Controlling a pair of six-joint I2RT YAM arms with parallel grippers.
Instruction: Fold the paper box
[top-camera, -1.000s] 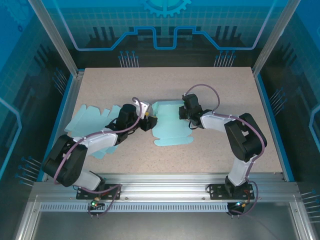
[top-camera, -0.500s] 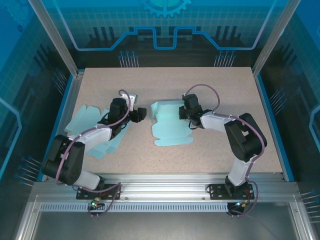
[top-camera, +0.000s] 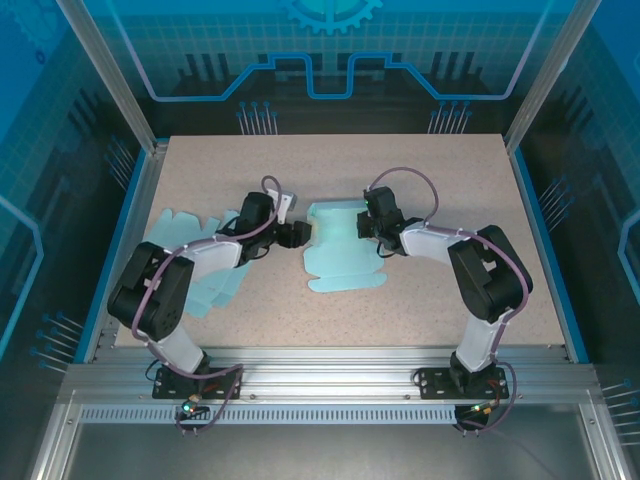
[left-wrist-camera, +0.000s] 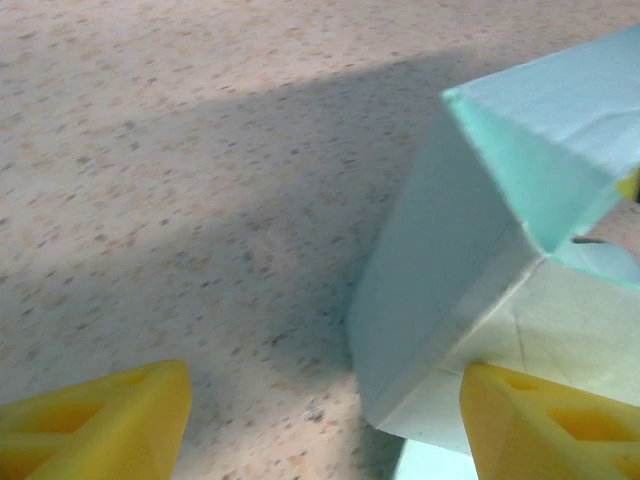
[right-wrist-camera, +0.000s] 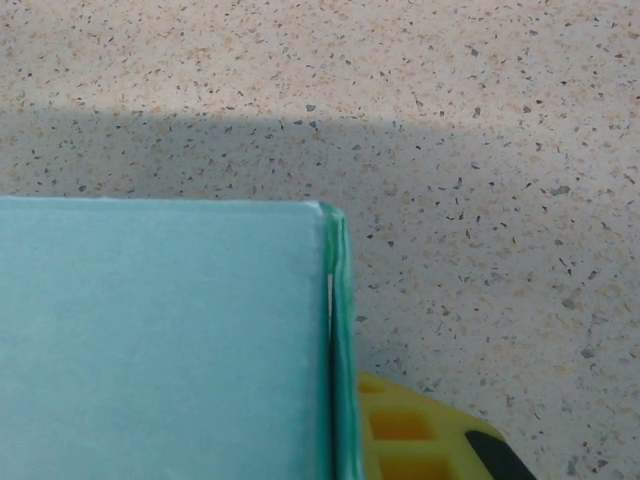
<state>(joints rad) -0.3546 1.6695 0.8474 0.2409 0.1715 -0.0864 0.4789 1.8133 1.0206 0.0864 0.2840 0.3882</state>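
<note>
The paper box (top-camera: 340, 262), pale teal and partly folded, lies about the middle of the table (top-camera: 430, 170), with a flat flap reaching toward the near edge. The left gripper (top-camera: 296, 235) sits just beside the box's left side. Its jaws are released and hold nothing. In the left wrist view the yellow fingertips (left-wrist-camera: 110, 415) stand well apart, with a raised corner of the box (left-wrist-camera: 450, 270) close to the right-hand one. The right gripper (top-camera: 370, 232) is at the box's far right part, its jaws clenched on an upright wall (right-wrist-camera: 160, 340). One yellow finger (right-wrist-camera: 410, 440) shows just beside that wall's edge. More flat teal box blanks (top-camera: 185, 232) lie near the table's left edge, partly under the left arm.
</note>
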